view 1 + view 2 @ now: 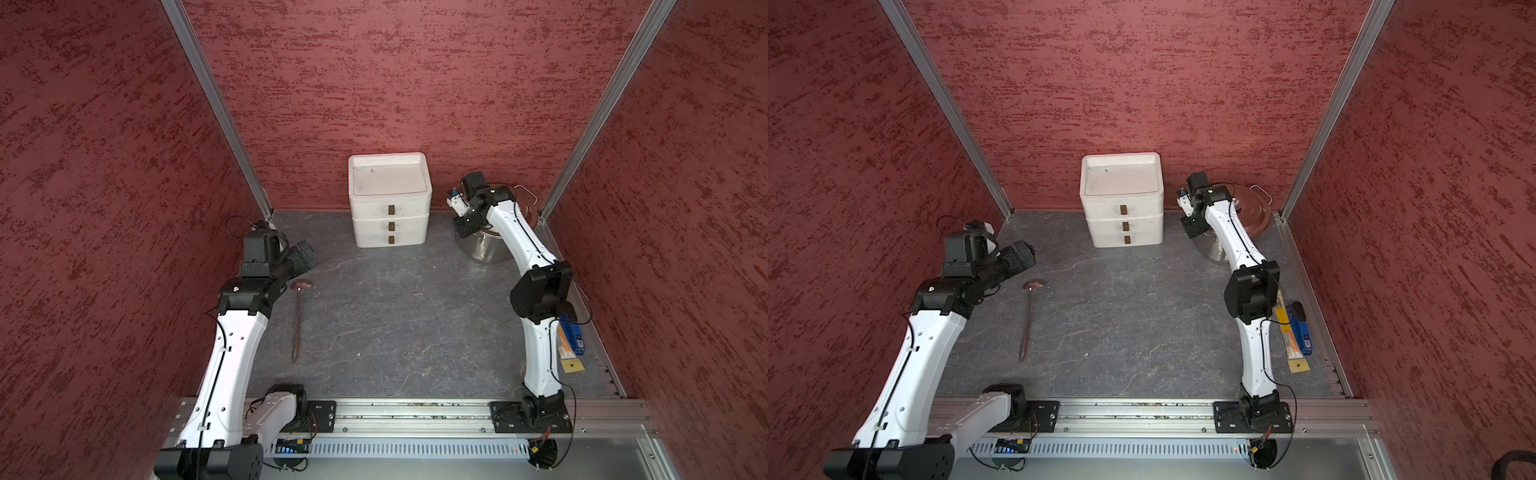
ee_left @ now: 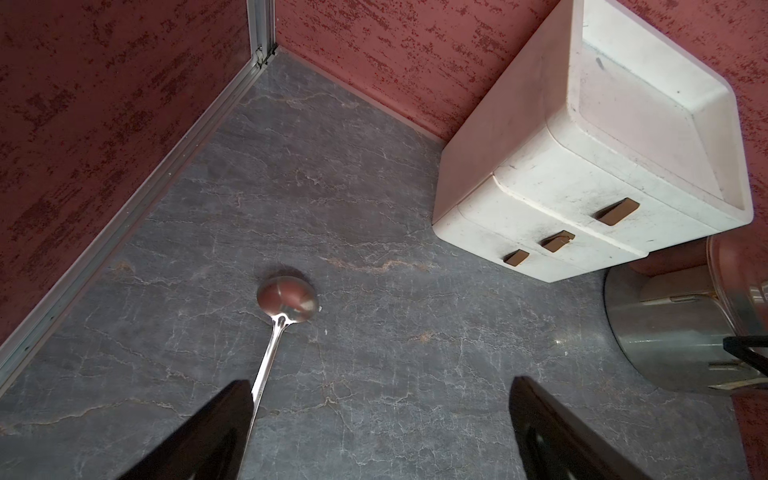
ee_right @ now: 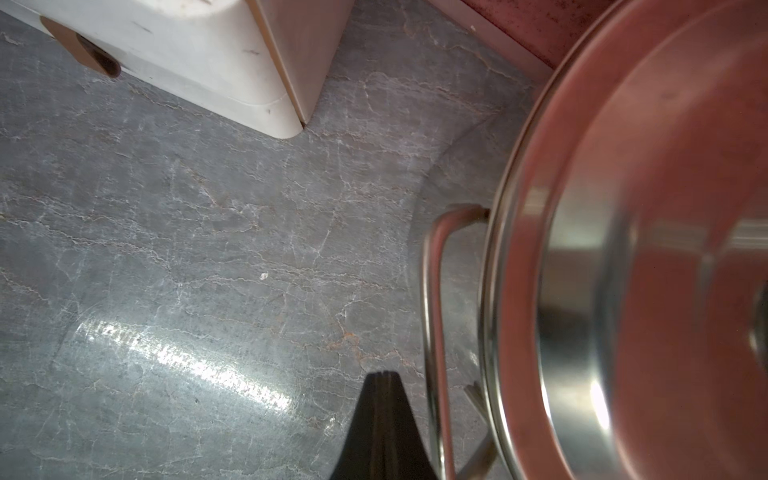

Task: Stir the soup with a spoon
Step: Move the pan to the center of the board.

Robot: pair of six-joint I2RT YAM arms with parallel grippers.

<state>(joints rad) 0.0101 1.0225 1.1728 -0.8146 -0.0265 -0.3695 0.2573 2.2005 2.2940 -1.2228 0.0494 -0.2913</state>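
Observation:
The spoon (image 1: 297, 320) lies flat on the grey table at the left, its bowl (image 2: 286, 297) toward the back wall; both top views show it (image 1: 1027, 324). My left gripper (image 2: 380, 384) hangs open above its bowl end (image 1: 305, 255), holding nothing, and the handle passes beside one finger (image 2: 232, 411). A steel pot (image 1: 484, 249) stands at the back right under a shiny lid (image 1: 1254, 212), so the soup is hidden. My right gripper (image 3: 382, 376) is shut on nothing, close beside the pot's wire side handle (image 3: 432, 291).
A white three-drawer box (image 1: 388, 199) stands against the back wall at the middle. Blue and orange tools (image 1: 571, 340) lie along the right edge behind my right arm. Red walls close in three sides, and a metal rail (image 1: 415, 409) runs along the front.

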